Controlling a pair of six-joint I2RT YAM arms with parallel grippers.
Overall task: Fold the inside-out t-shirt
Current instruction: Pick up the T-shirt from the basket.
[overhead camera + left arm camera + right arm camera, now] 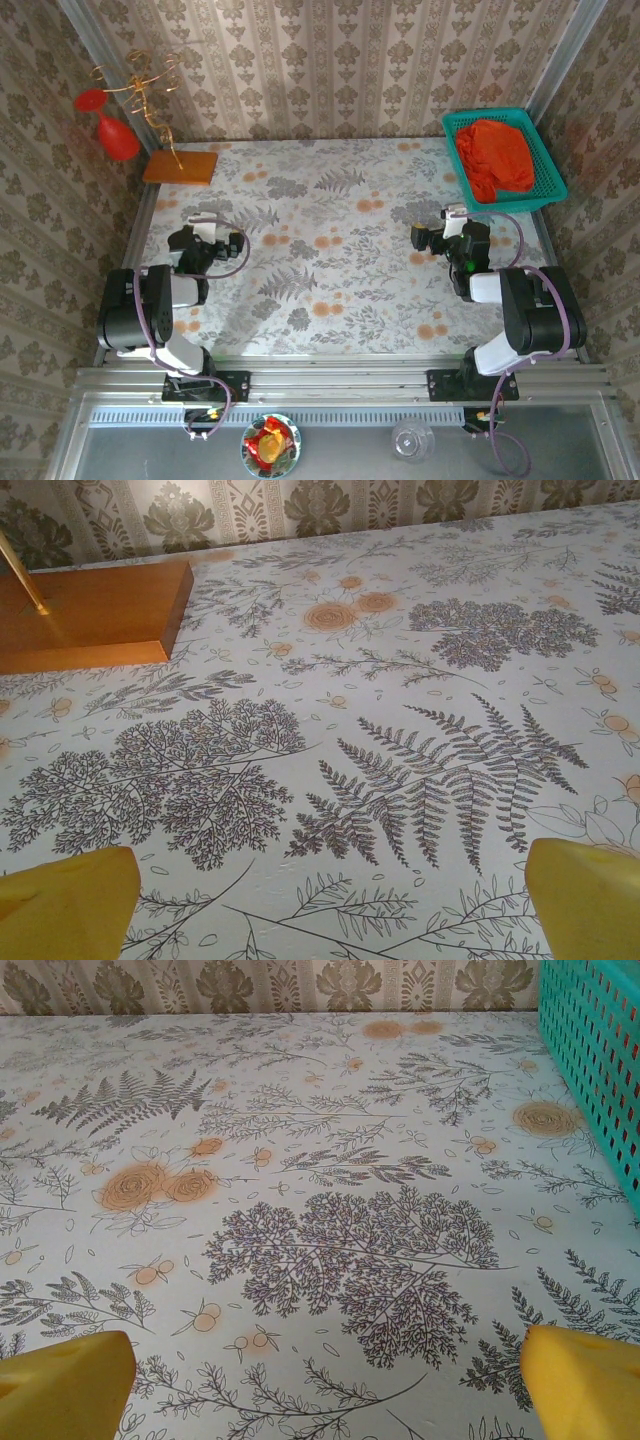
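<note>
The inside-out t-shirt [497, 157] lies crumpled, bright orange-red, inside the teal basket [556, 186] at the table's far right corner. My right gripper [448, 228] rests low over the flowered tablecloth, a short way in front and left of the basket. Its jaws are wide open and its yellow fingertips [65, 1385] hold nothing between them. The basket's mesh wall [600, 1050] rises at the right of the right wrist view. My left gripper [208, 236] sits near the table's left side, open, with bare cloth between its yellow fingertips [65, 900].
A flat orange wooden board [180, 166] [90, 615] carries a gold wire stand with a red cone ornament [112, 130] at the far left. Patterned walls enclose the table on three sides. A small bowl [270, 445] and a glass [412, 438] sit below the front rail.
</note>
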